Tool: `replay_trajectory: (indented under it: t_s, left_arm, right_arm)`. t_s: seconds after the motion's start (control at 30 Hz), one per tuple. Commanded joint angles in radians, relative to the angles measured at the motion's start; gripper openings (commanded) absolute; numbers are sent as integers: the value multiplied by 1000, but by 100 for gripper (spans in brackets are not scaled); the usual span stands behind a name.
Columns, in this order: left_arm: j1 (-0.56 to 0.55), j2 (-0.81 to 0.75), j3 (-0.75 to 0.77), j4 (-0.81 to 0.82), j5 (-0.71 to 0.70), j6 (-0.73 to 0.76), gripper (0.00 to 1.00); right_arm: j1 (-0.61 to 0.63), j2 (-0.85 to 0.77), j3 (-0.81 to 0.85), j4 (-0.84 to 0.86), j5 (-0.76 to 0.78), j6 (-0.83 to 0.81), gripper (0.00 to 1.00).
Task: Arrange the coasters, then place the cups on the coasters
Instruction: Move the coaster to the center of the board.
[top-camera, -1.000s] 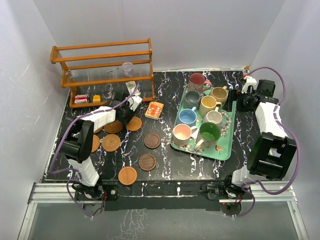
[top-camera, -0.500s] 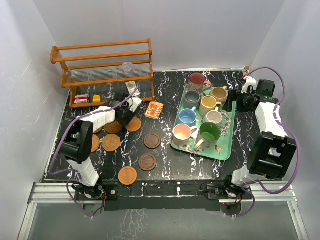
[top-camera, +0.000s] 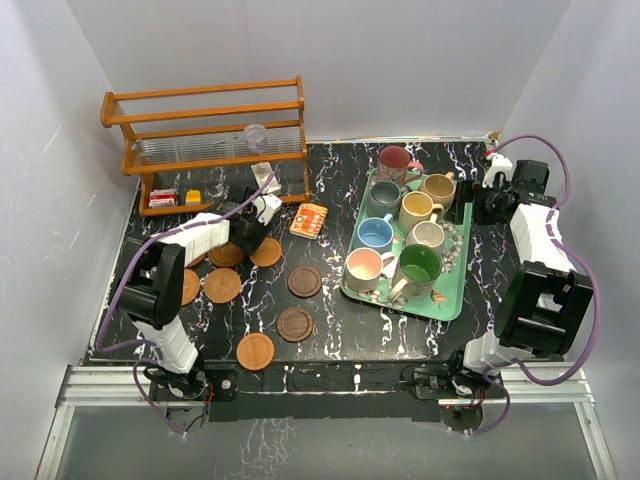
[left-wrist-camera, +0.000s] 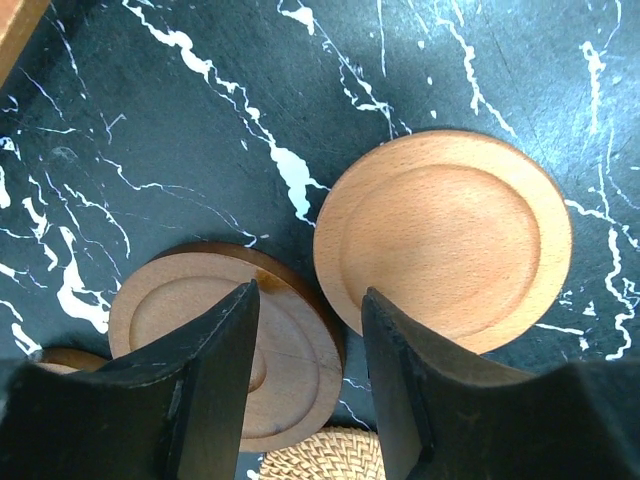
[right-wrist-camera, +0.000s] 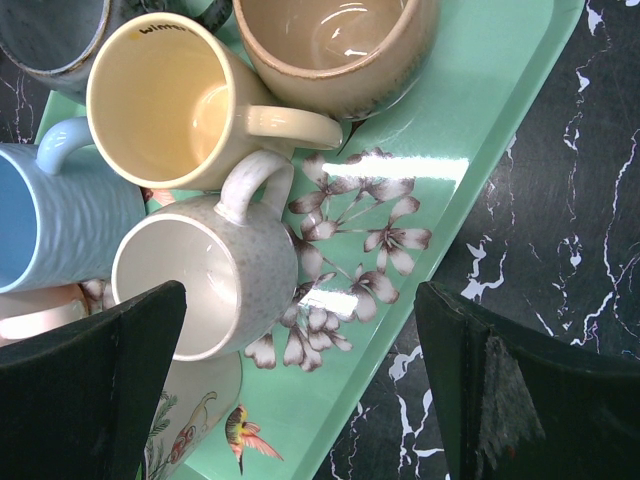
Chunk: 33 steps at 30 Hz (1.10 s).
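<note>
Left of the table's (top-camera: 360, 335) middle, the half-open, empty left gripper (left-wrist-camera: 310, 300) should rise straight, clear of the light coaster (left-wrist-camera: 445, 240); the right gripper (right-wrist-camera: 300, 300) stands wide.

Wooden rack (top-camera: 200, 111), green tray (top-camera: 448, 300)

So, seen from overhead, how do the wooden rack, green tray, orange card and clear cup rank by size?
Largest to smallest:
1. Wooden rack
2. Green tray
3. Orange card
4. Clear cup
</note>
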<state>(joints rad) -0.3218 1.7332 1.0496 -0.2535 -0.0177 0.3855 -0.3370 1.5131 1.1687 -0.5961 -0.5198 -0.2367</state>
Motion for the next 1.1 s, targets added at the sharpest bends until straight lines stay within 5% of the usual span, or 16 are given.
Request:
replay_trajectory:
  t_s: [0.0,0.3,0.6,0.83,1.07]
  left_arm:
    - [7,-43,59,-18,29,-40,46]
    - [7,-209,-27,-73,259,79,55]
    - [-17,-425,-137,-361,536,283,62]
    - [-174,-584,-244,-528,512,376,66]
    - [-298,-637,-336,-532,449,416,64]
  right_arm:
    - [-7,-4,22,28,-7,-10,98]
    - [-7,2,22,28,-7,-10,98]
    - [-7,11,23,28,-2,-12,98]
    - [-7,15,20,28,7,-14,98]
    - [-7,9,20,28,13,-16,98]
